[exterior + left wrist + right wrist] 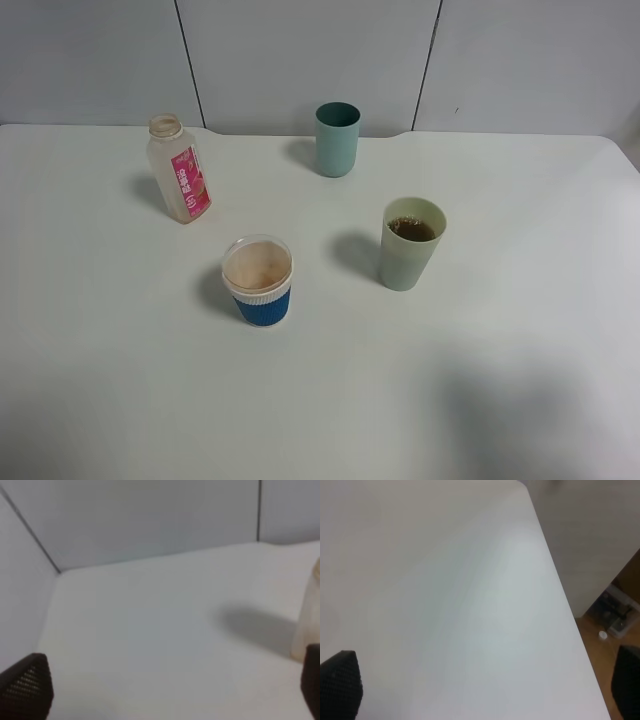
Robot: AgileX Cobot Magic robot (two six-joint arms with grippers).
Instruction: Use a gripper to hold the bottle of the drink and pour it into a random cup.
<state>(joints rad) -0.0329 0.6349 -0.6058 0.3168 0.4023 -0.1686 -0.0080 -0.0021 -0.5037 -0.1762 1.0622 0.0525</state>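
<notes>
The bottle of the drink (pixel 179 168) stands upright and uncapped at the back left of the white table (pixel 520 380), and looks almost empty. The pale yellow-green cup (pixel 411 243) stands right of centre with brown drink in it. Neither arm shows in the exterior high view. In the left wrist view my left gripper (pixel 169 685) is open and empty, its black fingertips (pixel 25 685) wide apart, with the bottle's side (pixel 310 615) at the frame edge beside one finger. In the right wrist view my right gripper (pixel 484 682) is open and empty over bare table.
A teal tumbler (pixel 337 138) stands at the back centre. A short blue-and-white ribbed cup (pixel 258 280) stands in front of the bottle. Grey wall panels (pixel 300 60) back the table. The right wrist view shows the table's edge (pixel 560 590) and the floor beyond.
</notes>
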